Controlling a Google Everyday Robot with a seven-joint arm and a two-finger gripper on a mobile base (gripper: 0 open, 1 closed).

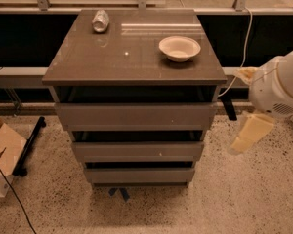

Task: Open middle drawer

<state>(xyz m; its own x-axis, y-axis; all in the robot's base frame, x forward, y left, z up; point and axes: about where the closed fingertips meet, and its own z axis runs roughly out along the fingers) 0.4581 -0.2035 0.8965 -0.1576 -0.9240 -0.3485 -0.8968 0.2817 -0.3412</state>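
Note:
A grey-brown cabinet stands in the middle of the camera view with three drawers stacked under its top. The middle drawer has a wide, low, handleless front with a tiny white speck right of centre; a dark gap shows above it. The taller top drawer is above it and the lowest drawer is below. My gripper, pale yellow, hangs from the white arm at the right, beside the cabinet at about the middle drawer's height, and is apart from it.
A white bowl and a tipped silver can lie on the cabinet top. A cardboard box and a black bar are on the speckled floor at the left. A cable hangs behind the cabinet's right side.

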